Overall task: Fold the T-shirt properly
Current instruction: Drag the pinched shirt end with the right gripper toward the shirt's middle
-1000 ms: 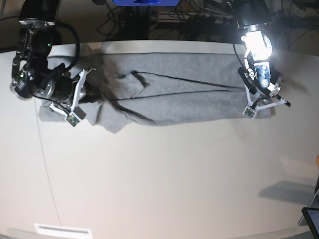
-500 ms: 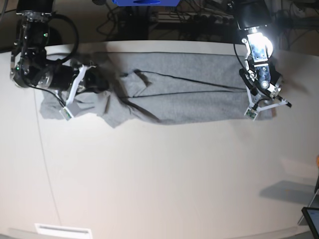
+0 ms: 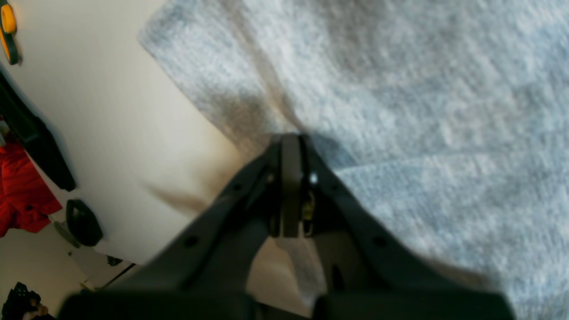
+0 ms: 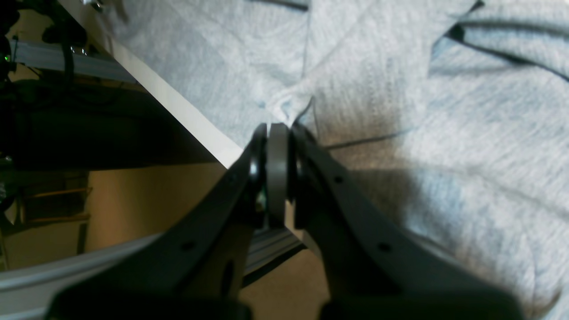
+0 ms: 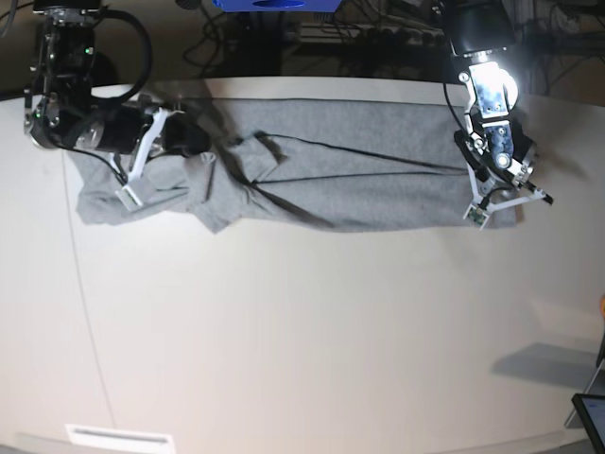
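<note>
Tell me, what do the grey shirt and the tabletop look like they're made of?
T-shirt: soft heather-grey knit, probably cotton; flecked weave, limp creases. Table: smooth cream surface, likely laminate or painted board; faint sheen, no grain.

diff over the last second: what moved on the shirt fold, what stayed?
The right gripper, jaws shut on the heather-grey cotton T-shirt, carried its end up and toward the table's far edge, dragging that cloth back and bunching it. The left gripper stayed clamped at the shirt's other end; that end and the pale table are unchanged.
</note>
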`<action>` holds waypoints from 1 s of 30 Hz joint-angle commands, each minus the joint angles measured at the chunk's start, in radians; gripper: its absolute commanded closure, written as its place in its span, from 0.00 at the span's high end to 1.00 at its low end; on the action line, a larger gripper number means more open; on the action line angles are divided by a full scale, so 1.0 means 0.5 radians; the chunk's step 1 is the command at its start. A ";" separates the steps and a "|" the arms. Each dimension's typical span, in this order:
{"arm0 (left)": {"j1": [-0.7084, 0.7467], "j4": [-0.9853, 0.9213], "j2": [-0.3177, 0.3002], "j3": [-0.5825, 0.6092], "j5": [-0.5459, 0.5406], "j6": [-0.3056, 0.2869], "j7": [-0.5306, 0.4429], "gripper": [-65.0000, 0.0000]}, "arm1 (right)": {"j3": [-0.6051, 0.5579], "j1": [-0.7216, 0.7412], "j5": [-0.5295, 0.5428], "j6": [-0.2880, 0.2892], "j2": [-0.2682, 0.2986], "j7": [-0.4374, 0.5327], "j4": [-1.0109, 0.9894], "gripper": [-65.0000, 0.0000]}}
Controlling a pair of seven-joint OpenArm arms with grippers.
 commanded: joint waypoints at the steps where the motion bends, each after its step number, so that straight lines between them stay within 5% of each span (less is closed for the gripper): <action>1: -0.007 0.002 -0.009 -0.003 -0.039 -0.025 0.015 0.00 | 0.007 0.007 0.048 -0.031 0.017 0.013 0.013 0.00; 6: -0.007 0.002 -0.015 -0.003 -0.039 -0.025 0.015 0.00 | 0.007 0.014 0.048 -0.307 0.017 0.022 -0.036 0.02; 13: -0.007 0.002 -0.015 -0.006 -0.039 -0.025 0.015 0.00 | 0.007 0.017 0.048 -0.356 0.017 0.025 -0.027 0.34; 17: -0.007 0.002 -0.015 -0.006 -0.036 -0.025 0.015 0.00 | 0.007 0.023 0.051 -0.553 0.017 0.025 0.004 0.40; 30: -0.007 0.005 -0.015 -0.006 -0.027 -0.025 0.015 0.00 | -0.012 0.360 0.051 -0.574 0.032 0.111 0.179 0.41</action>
